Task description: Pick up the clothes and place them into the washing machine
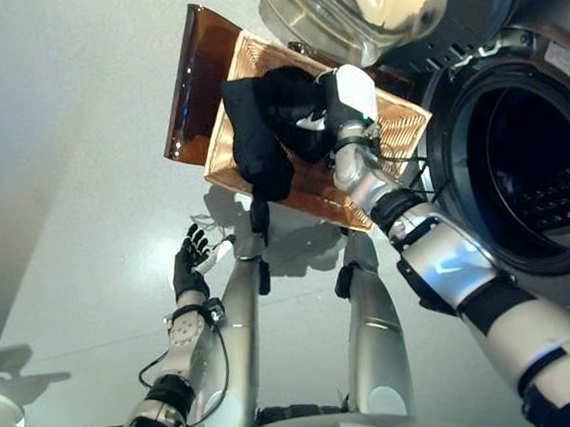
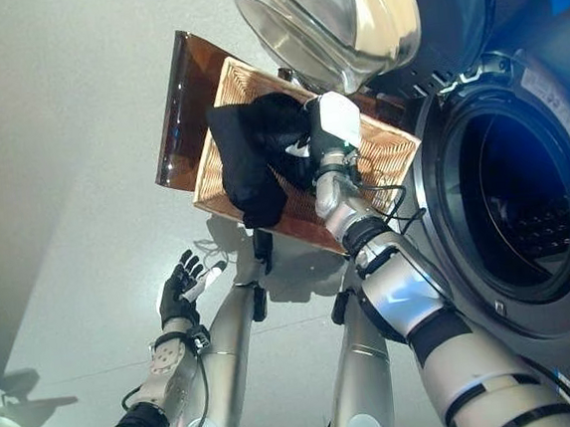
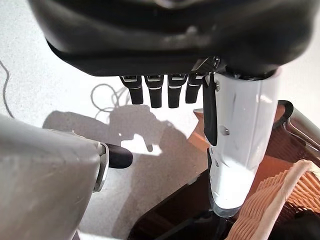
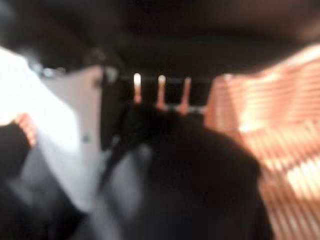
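Note:
A heap of black clothes [image 1: 262, 126] lies in a shallow wicker basket [image 1: 402, 123] on a glossy brown stand, with one end hanging over the basket's near edge. My right hand [image 1: 348, 106] reaches down onto the heap, its white-covered thumb and fingers sunk in the dark cloth [image 4: 200, 190] and closing on it. The washing machine [image 1: 552, 70] stands at the right with its round drum opening [image 1: 542, 186] facing me and its glass door [image 1: 357, 7] swung open above the basket. My left hand [image 1: 188, 267] hovers open over the floor, left of the basket, holding nothing.
The dark brown stand sticks out from under the basket's far left side. Light grey floor [image 1: 83, 191] spreads to the left of the basket. The open door overhangs the basket's far end.

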Controlling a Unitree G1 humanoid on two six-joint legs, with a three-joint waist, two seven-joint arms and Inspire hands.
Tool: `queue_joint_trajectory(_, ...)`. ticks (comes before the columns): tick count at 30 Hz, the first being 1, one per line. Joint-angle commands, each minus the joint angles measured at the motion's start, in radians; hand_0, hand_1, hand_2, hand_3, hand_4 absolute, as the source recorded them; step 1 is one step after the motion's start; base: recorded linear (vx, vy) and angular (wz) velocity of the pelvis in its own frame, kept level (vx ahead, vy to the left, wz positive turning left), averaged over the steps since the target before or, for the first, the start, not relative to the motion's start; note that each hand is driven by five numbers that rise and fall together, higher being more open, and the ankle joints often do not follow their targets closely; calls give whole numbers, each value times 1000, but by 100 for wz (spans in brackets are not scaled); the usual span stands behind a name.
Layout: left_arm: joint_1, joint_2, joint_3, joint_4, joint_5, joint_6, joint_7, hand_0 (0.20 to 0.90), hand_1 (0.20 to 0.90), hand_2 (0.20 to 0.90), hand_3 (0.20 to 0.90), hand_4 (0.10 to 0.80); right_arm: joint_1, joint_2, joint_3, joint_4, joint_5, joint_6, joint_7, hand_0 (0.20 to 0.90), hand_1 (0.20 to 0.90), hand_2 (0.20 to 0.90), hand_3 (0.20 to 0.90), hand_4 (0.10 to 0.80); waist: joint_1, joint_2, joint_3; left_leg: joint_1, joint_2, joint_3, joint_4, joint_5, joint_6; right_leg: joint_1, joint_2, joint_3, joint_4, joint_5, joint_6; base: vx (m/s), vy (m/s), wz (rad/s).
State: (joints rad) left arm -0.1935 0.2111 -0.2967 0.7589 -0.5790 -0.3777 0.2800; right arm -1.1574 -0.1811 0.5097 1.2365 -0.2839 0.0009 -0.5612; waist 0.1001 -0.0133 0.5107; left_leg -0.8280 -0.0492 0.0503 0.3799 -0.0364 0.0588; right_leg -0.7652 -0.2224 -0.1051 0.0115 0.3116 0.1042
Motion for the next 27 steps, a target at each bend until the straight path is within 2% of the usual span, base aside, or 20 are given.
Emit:
queue_joint_trajectory(1, 91, 37, 4, -86, 27, -35, 4, 900, 900, 900, 900, 800, -64, -18, 34, 13, -11, -11, -4, 200, 200, 200, 200, 300, 33, 72, 4, 27, -23, -1, -239, 157, -69, 5, 14, -34, 50, -75, -13, 0, 0, 0)
queue_joint_trajectory(11, 96, 33, 18, -82, 34, -33, 5, 900, 900, 900, 900, 800, -32, -25, 15, -1, -7, -14, -1, 200, 200, 200, 200, 300, 28, 71, -10, 40, -23, 3, -235, 148, -66, 16, 16, -30, 52, -82, -14, 0, 0, 0)
queue_joint_trajectory(17, 97, 27, 37, -42, 33, -26, 3, 900, 900, 900, 900, 800, 41, -30, -16, -62, 39, -34, 11, 200, 200, 200, 200, 300, 18, 59, -29, 62, -20, 7, -233, 141, -64, 35, 19, -29, 57, -88, -14, 0, 0, 0)
queue_joint_trajectory(27, 104, 8, 87, 32, 18, -14, -8, 900, 900, 900, 900, 800, 316, -90, -95, -387, 155, -97, 70, 200, 200, 200, 200, 300, -19, 14, -83, 149, -14, 3, -245, 129, -63, 131, 25, -37, 49, -107, -12, 34, -39, 1)
